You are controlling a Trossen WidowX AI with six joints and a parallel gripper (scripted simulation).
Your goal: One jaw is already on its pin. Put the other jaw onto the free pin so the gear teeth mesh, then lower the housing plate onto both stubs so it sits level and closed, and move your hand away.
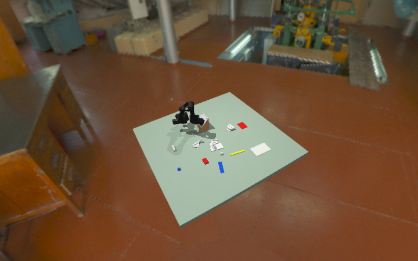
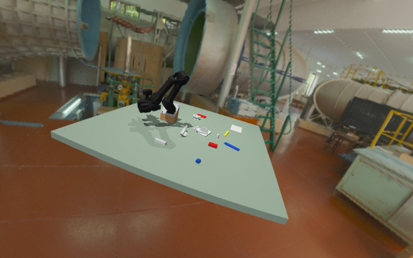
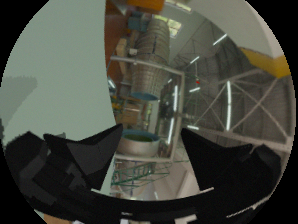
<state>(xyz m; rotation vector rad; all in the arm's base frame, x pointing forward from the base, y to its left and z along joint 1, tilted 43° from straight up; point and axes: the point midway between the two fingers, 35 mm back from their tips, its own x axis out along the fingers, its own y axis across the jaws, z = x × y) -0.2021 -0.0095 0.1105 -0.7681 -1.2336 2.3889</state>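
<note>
My gripper (image 3: 153, 129) is open and empty, its two black fingertips wide apart in the wrist view. It hangs above the table on the arm's folded side, away from the white parts. A white base plate (image 1: 219, 146) (image 2: 207, 133) lies on the table with a white jaw-like part on it; its pins and teeth are too small to tell. A loose white jaw-like piece (image 1: 196, 143) (image 2: 183, 131) lies beside it, apart from the plate. A small white part with dark spots (image 1: 230, 127) (image 2: 196, 116), seemingly the housing plate, lies farther off, near a flat red piece.
Around lie the flat red piece (image 1: 242, 125) (image 2: 201, 116), a red block (image 1: 205, 160) (image 2: 213, 145), a blue bar (image 1: 220, 167) (image 2: 232, 146), a blue cube (image 1: 179, 169) (image 2: 198, 160), a yellow bar (image 1: 237, 152) (image 2: 226, 133), a white sheet (image 1: 260, 149) (image 2: 236, 128) and a white bar (image 1: 173, 148) (image 2: 160, 141).
</note>
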